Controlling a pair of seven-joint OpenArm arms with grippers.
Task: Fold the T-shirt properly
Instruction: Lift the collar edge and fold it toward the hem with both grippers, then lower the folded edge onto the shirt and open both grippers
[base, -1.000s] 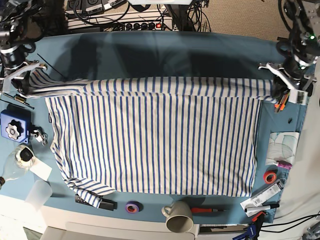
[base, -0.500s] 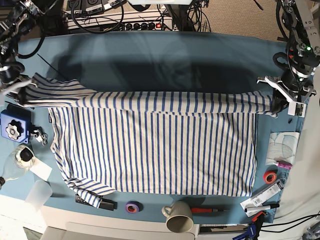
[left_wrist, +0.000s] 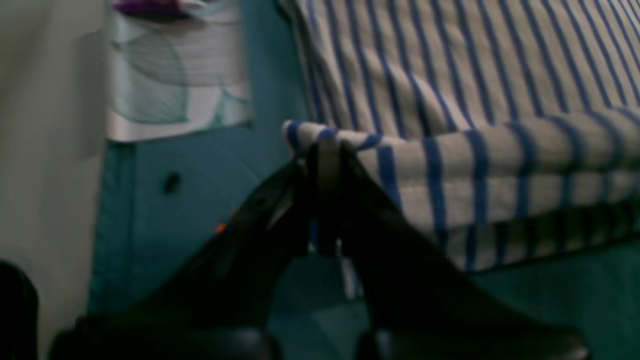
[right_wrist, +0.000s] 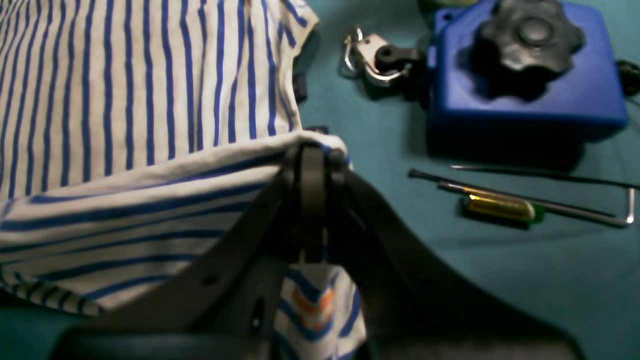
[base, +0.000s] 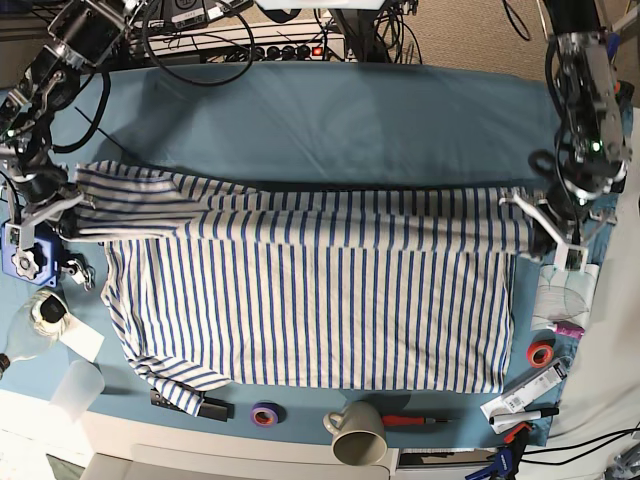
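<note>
Across the table (base: 300, 110), from 9 to 3 o'clock, the T-shirt's (base: 310, 300) far edge, clenched by the left gripper (base: 545, 225) and right gripper (base: 62, 212), has been carried nearer, so the fold is judged underway.

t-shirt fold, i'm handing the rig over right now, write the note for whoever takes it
Left gripper: jaws shut on the far edge of the white T-shirt with thin blue stripes, at the base view's right end.
Right gripper: jaws shut on the same edge at the sleeve end, beside the blue box with a black knob.
Shirt: lower body flat on the teal table cloth; the gripped edge is lifted and stretched between the arms, partly over the body.
Done: first fold begun.
Left: lay the edge down, release, finish the folds.
</note>
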